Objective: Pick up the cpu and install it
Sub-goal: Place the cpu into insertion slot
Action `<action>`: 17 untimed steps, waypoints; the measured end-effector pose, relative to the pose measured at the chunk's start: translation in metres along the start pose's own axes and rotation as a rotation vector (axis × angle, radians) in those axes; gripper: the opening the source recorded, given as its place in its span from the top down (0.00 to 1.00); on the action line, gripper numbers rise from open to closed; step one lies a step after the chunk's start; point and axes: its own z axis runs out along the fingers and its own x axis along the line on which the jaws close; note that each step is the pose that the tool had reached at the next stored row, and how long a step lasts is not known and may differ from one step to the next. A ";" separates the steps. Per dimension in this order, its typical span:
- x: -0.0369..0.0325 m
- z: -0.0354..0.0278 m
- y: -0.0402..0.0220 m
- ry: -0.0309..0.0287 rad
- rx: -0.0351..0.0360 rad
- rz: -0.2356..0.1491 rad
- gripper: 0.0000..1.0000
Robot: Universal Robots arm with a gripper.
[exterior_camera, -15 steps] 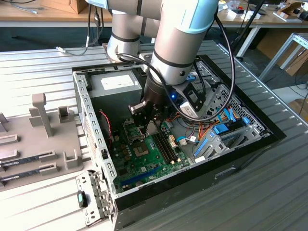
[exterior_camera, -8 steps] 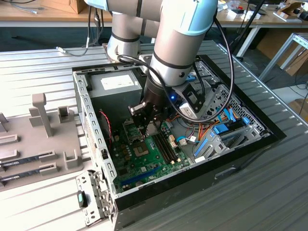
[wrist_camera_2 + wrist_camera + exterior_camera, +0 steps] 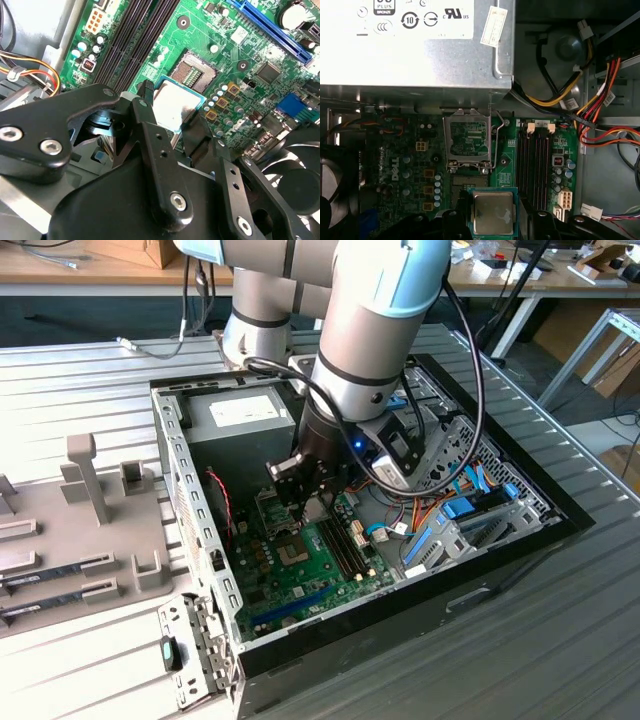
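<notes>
Just beside open socket, gripper clamps cpu; memory slots, power supply, cables close.

Exterior view looks down; both wrist views closely share motherboard.

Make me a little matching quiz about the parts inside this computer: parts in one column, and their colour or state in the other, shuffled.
Parts
1. cpu
2. socket
3. power supply
4. memory slots

Colour or state
A. long, black, lying side by side
B. big silvery box
C. open, with nothing in it
D. gripped between the fingers

Pairs: 1-D, 2-C, 3-B, 4-A
</notes>
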 end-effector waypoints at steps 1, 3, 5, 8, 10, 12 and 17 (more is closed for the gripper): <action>0.0000 0.0006 0.0000 0.0000 0.0000 0.000 0.53; 0.0000 0.0013 0.0000 0.0000 0.0000 0.000 0.53; 0.0000 0.0020 0.0000 0.0000 0.0000 0.000 0.53; -0.0001 0.0028 0.0000 0.0000 0.0000 0.000 0.53; -0.0001 0.0037 0.0000 0.0001 0.0000 0.000 0.53; -0.0001 0.0042 0.0000 0.0000 0.0000 0.000 0.53; -0.0001 0.0052 0.0000 0.0000 0.0000 0.000 0.53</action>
